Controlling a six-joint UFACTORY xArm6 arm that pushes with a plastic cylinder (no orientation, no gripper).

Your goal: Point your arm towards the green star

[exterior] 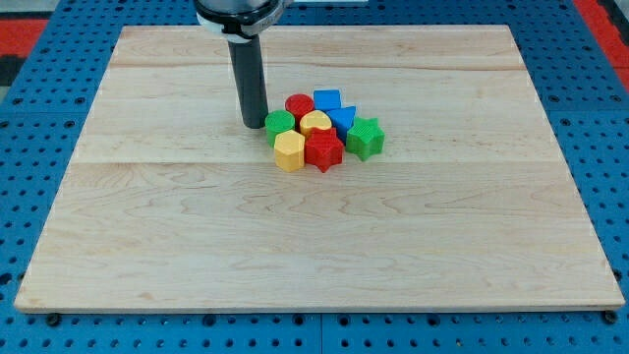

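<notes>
Rod tip, no hand in view, sits left of the cluster beside what looks like a green round block; green star-shaped block at cluster's right edge, so unreached.

A robotics lab bench: a pale wooden worktop lies on a blue perforated mounting board, with red panels at the far corners.
</notes>
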